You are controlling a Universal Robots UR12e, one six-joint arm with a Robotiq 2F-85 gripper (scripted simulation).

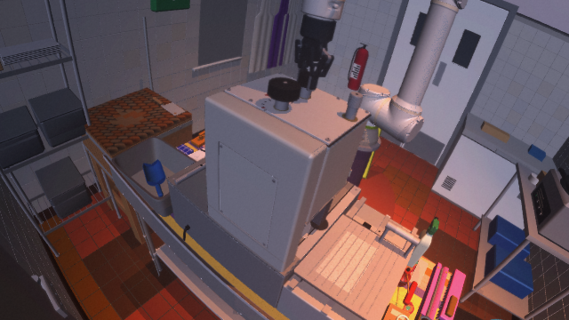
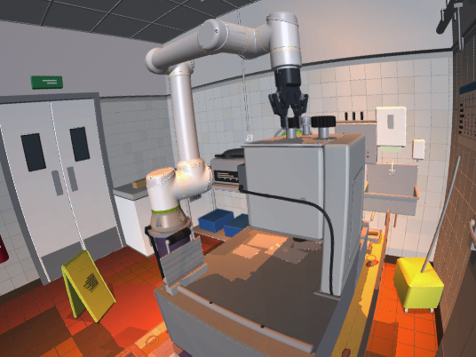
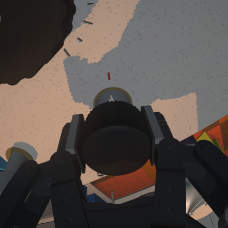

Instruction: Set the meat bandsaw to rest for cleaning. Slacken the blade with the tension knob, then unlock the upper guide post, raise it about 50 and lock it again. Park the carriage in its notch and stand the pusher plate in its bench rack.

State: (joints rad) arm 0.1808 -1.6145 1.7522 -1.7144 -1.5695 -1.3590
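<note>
The small black ribbed lock knob on top of the saw housing is mostly hidden behind my fingers in the side cameras; I hold it in my closed gripper. Its white pointer faces a red tick mark. The large black tension knob stands beside it. A grey post rises near the housing's far edge. The carriage with its handle sits on the saw table. The ribbed pusher plate stands at the table's corner.
A tiled wall, double doors and a fire extinguisher stand behind the saw. A sink with a blue scoop lies beside the housing. A yellow floor sign and a yellow bucket sit on the red floor.
</note>
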